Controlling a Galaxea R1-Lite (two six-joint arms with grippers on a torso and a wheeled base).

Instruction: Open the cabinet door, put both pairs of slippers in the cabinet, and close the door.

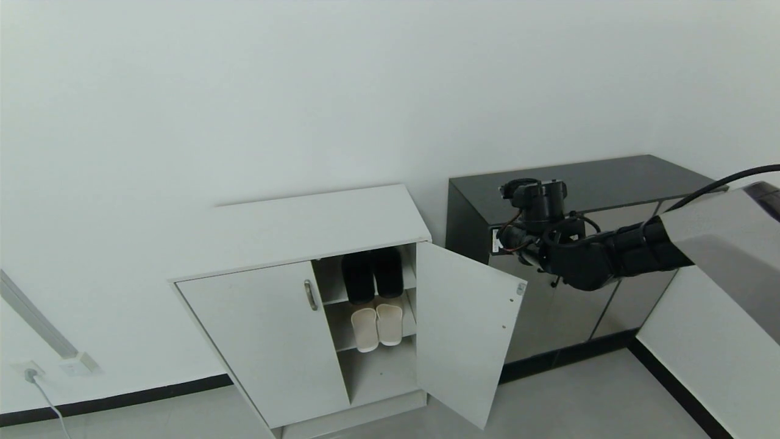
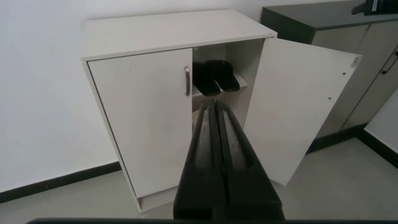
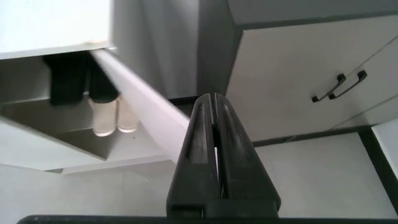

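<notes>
So the white cabinet (image 1: 304, 225) stands against the wall with its right door (image 1: 466, 329) swung wide open and the left one shut. Both pairs look to be inside already: black slippers (image 1: 372, 274) on the upper shelf, white slippers (image 1: 378, 326) on the shelf below. I'd say all that's left is closing up.

The door looks like a light, stiff board on hinges, so it should swing easily with a nudge. No need to grab it. I'd push flat on its outer face near the free edge, since that gives the most leverage and a smooth panel could let a fingertip skid.

The right claw (image 3: 214, 102) is pinched nearly closed, holding nothing, out past the door's free edge by the dark cabinet (image 1: 609, 177), apart from the panel. The left claw (image 2: 214, 106) is also closed and empty, hanging back in front of the cabinet, well apart from it.
</notes>
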